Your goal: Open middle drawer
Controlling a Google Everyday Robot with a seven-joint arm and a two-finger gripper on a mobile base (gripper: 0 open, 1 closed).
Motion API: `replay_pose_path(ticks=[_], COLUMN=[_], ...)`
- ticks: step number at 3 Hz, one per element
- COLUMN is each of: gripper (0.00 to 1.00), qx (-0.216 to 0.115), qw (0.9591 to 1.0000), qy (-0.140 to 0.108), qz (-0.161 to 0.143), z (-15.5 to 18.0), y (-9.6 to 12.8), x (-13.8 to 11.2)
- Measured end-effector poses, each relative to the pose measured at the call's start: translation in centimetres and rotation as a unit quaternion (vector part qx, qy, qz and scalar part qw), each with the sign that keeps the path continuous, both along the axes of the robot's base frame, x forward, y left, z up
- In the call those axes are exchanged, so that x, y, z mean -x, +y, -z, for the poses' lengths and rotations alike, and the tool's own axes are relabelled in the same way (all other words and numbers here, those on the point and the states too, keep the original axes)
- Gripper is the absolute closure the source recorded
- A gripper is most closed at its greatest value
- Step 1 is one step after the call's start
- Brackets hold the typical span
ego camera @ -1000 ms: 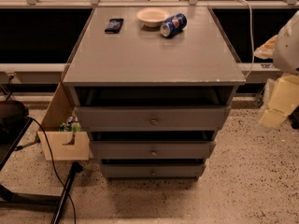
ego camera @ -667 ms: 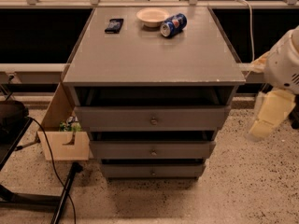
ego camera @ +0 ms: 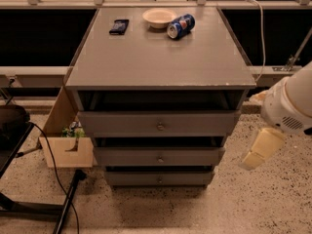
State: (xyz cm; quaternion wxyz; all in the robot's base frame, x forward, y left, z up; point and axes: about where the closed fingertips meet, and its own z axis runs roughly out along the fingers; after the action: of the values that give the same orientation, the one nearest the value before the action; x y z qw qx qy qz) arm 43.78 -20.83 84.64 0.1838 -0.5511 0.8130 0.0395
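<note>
A grey cabinet [ego camera: 161,57] stands in the middle with three stacked drawers. The middle drawer [ego camera: 122,156] is a long flat grey front with one small round metal knob [ego camera: 160,159]; it looks closed. The top drawer [ego camera: 117,123] is widest and the bottom drawer [ego camera: 131,178] is narrowest. My gripper [ego camera: 261,150], cream-coloured below the white arm [ego camera: 290,106], hangs to the right of the cabinet at about the middle drawer's height, apart from it and holding nothing that I can see.
On the cabinet top at the back are a dark phone [ego camera: 119,26], a pale bowl [ego camera: 158,17] and a blue can [ego camera: 181,26] on its side. A cardboard box [ego camera: 66,143] stands on the floor at the left, with black cables and a stand [ego camera: 66,204].
My arm and gripper have moved down and left, closer to the cabinet's right side. The drawers have not moved.
</note>
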Motion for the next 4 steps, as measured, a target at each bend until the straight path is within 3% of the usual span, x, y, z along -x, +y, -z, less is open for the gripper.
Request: replay_pose_path(ticks=[1,2,3,4], gripper=[0.0,0.0,0.0,0.0], qx=[-0.048,-0.088,-0.088,-0.098], qw=[0.9988,0.9951,0.9951,0.9933], qy=[-0.003,0.034,0.034,0.053], qz=[-0.001,-0.029,-0.029,-0.029], z=[5.0,11.4,11.5,14.9], y=[0.5,1.9,1.9,2.4], x=[0.2,1.2,1.2,1.7])
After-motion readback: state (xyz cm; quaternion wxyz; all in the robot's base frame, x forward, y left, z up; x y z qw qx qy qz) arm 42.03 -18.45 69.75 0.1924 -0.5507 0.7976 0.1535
